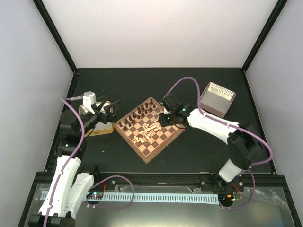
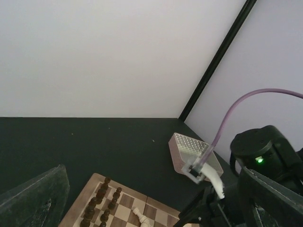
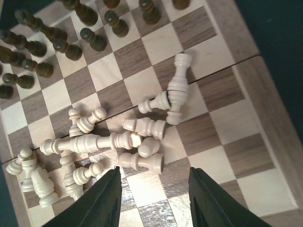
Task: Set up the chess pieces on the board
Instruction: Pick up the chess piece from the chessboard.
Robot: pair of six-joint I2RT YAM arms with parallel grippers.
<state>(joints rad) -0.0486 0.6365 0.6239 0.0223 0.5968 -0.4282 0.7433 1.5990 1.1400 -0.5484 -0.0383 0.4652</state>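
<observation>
The board (image 1: 132,144) lies turned like a diamond at mid-table. Dark chess pieces (image 1: 137,116) stand in two rows along its far-left side. Several pale chess pieces (image 1: 147,134) lie toppled in a heap near the middle. My right gripper (image 1: 161,122) hovers over the heap's right side. In the right wrist view its jaws (image 3: 154,172) stand apart with nothing between them, just short of a fallen pale pawn (image 3: 142,162). My left gripper (image 1: 110,108) is open left of the board, holding nothing. The left wrist view catches the board's corner (image 2: 90,187) and one fallen pale piece (image 2: 141,217).
A pinkish perforated bin (image 1: 217,99) sits at the back right, also seen from the left wrist (image 2: 191,153). A yellowish tray (image 1: 97,127) lies under the left arm, left of the board. Black frame posts rise at the back corners of the dark table.
</observation>
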